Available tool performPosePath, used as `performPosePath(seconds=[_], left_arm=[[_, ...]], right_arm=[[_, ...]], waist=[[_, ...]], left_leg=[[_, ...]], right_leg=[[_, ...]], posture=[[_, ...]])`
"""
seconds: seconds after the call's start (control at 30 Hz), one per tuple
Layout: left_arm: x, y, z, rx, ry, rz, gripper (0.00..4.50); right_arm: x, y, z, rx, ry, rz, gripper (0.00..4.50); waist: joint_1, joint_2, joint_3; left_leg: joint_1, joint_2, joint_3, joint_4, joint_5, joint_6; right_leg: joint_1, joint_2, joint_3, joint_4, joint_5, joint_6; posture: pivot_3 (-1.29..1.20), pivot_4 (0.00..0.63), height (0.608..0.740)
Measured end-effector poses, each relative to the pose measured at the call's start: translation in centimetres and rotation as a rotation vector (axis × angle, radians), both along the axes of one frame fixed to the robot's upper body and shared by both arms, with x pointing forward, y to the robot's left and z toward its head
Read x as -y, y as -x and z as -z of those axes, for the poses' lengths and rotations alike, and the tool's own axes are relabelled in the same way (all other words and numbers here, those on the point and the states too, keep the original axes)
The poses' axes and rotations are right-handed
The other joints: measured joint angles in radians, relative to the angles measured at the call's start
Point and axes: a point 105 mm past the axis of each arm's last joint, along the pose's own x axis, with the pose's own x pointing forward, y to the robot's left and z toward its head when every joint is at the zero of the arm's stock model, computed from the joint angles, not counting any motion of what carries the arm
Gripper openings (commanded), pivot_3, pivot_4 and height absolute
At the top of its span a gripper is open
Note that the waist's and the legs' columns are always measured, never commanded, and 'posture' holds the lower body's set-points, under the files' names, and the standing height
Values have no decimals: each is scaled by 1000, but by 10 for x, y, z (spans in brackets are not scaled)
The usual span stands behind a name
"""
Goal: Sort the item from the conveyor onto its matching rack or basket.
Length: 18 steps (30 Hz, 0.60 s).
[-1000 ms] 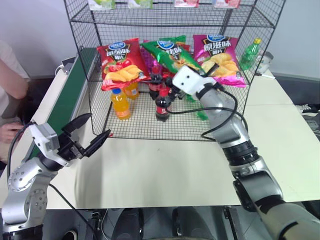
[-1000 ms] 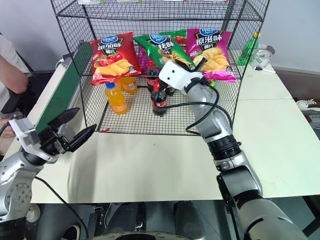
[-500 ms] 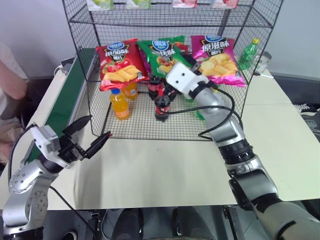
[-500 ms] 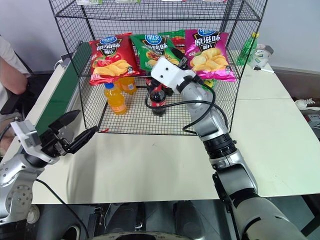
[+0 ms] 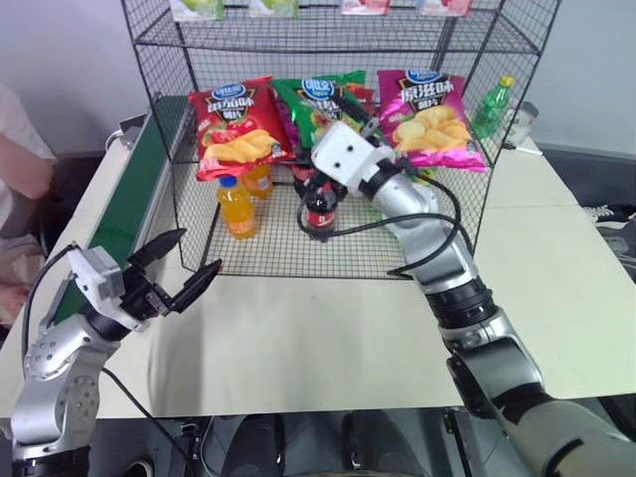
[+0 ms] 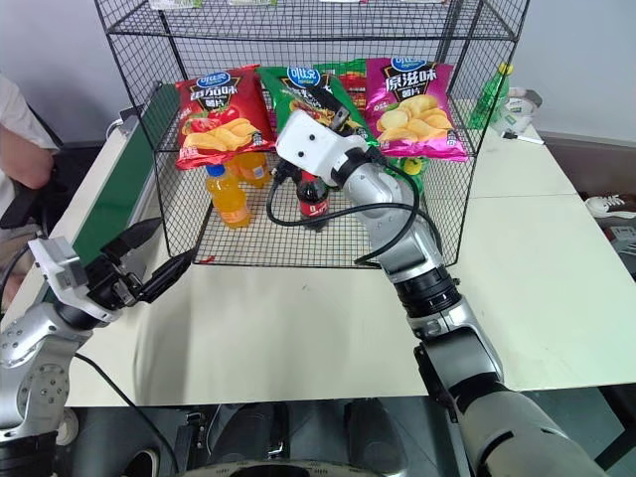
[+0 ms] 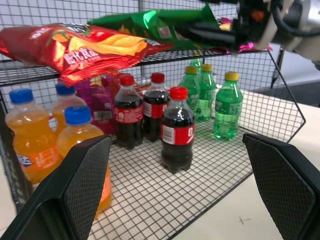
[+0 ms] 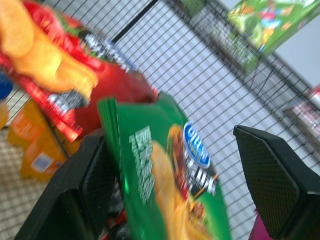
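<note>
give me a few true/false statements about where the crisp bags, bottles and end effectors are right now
1. The green crisp bag lies on the rack shelf between the red crisp bag and the magenta crisp bag. True.
2. The right end effector is clamped shut on the green crisp bag. False: its fingers stand open on either side of the bag.
3. The left end effector holds an orange bottle. False: it is open and empty, in front of the rack over the table.
4. Cola bottles stand on the rack's bottom tier beneath the bags. True.
5. A crisp bag lies on the conveyor. False: the visible belt is bare.
</note>
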Motion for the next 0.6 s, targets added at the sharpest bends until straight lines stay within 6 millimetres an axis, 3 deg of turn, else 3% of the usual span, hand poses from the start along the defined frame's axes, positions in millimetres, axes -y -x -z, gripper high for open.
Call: performPosePath(seconds=[0.03,0.23,0.6], left_arm=[[0,0,0,1,-1,-2,4500],[-1,1,3,-6,-5,-13,4500],[-3,2,4,-5,-3,-26,4500]], right_arm=[[-2,0,0,2,-3,-7,2924],[-7,-5,10,-30,-3,-27,15],[-18,-6,10,-56,-31,-39,15]], waist=[[-2,0,0],[-7,0,0],[-8,0,0]], left_leg=[[0,0,0,0,0,0],[0,0,0,0,0,0],[0,0,0,0,0,0]], right_leg=[[0,0,0,0,0,0],[0,0,0,0,0,0],[0,0,0,0,0,0]], posture=[[0,150,739],[0,150,739],[0,150,739]])
